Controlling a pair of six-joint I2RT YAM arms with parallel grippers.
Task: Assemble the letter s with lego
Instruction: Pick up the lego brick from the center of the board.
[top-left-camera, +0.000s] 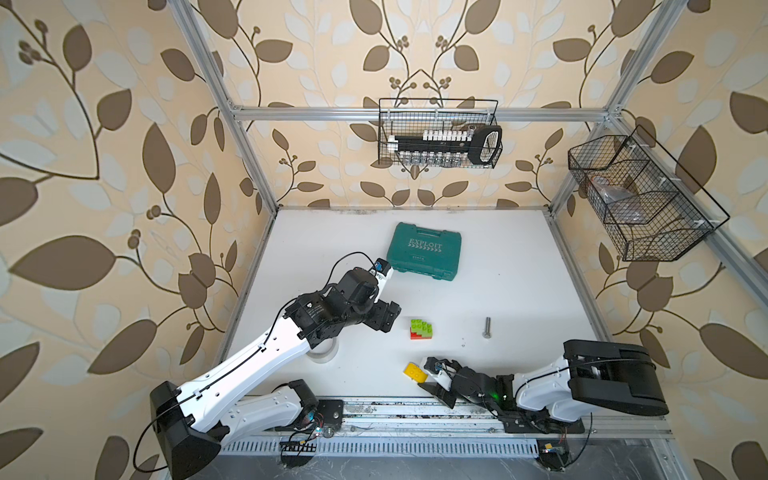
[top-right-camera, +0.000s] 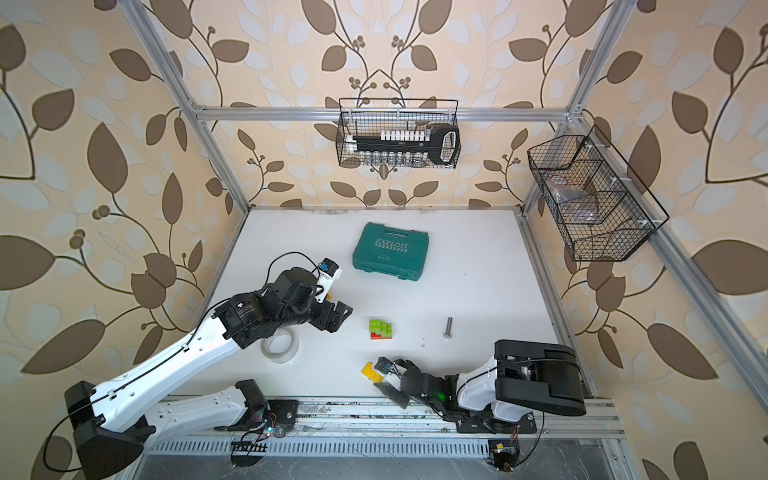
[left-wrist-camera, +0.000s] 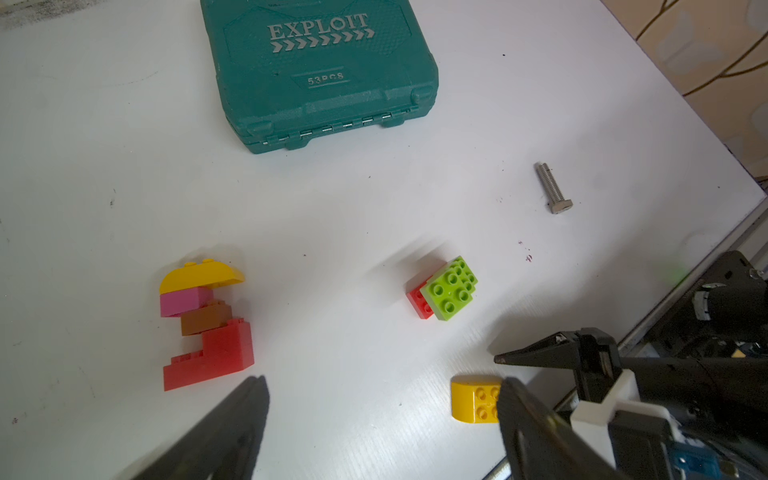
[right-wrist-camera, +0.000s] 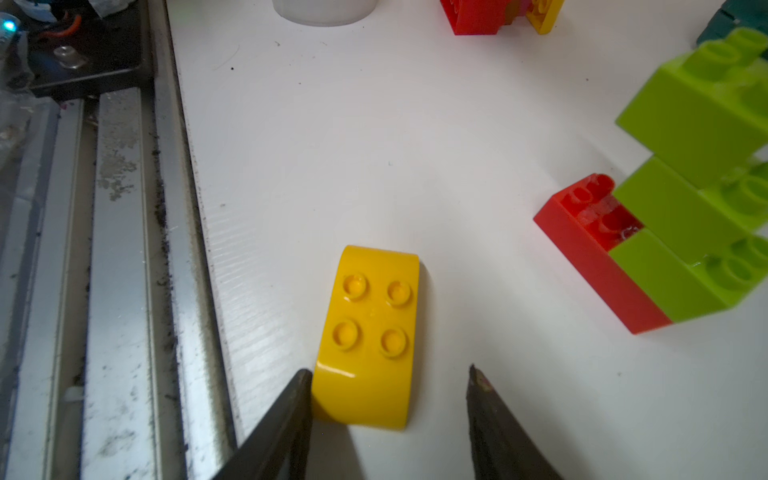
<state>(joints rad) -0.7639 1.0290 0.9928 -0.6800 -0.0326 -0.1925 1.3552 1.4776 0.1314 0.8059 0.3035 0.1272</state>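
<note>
The yellow brick (right-wrist-camera: 368, 332) is glossy plastic — the table (right-wrist-camera: 291, 166) matt, the bolt (left-wrist-camera: 550, 187) dull metal.

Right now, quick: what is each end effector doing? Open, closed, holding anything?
Left end effector: open, empty.
Right end effector: open around one end of the yellow brick, not clamped on it.

Item: your left arm (top-left-camera: 257, 357) is stretching forward, raised, its left gripper (left-wrist-camera: 382, 382) gaping wide. Item: your right arm (top-left-camera: 540, 386) is lying low, folded, its right gripper (right-wrist-camera: 390, 370) pointing leftward, jaws standing partly apart
</note>
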